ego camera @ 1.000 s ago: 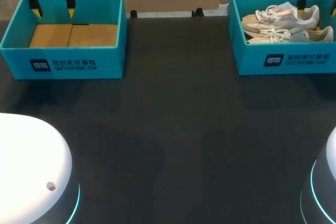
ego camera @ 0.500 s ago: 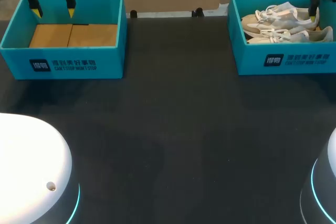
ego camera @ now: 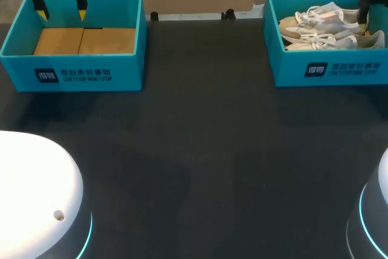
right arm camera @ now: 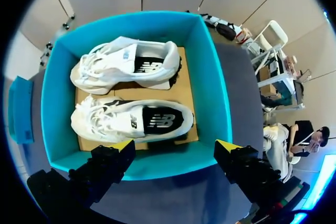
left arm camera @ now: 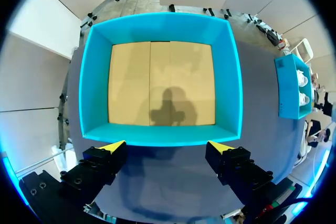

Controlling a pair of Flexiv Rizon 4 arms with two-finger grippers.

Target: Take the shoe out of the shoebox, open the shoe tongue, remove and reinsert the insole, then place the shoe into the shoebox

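Head view, left side: your left gripper (ego camera: 61, 13) hangs over the rear of the empty teal cardboard box (ego camera: 91, 74), fingers apart.
Head view, right side: two white lace-up sneakers (ego camera: 327, 19) lie side by side inside the teal cardboard shoebox (ego camera: 291, 71).
Left wrist view: that box's tan floor lies ahead of the spread fingers.
Right wrist view: your right gripper (right arm camera: 176, 148) hovers over the shoebox wall beside one sneaker, fingers spread, gripping nothing.

In the head view the shoebox (ego camera: 291, 70) runs off the frame's right edge. Only one finger (ego camera: 363, 10) of the right gripper (right arm camera: 176, 148) shows there, and it covers the heel of the far shoe (ego camera: 321, 19). The box's front wall hides the lower side of the near shoe (ego camera: 327, 42). In the left wrist view both shoes are small but can be made out.
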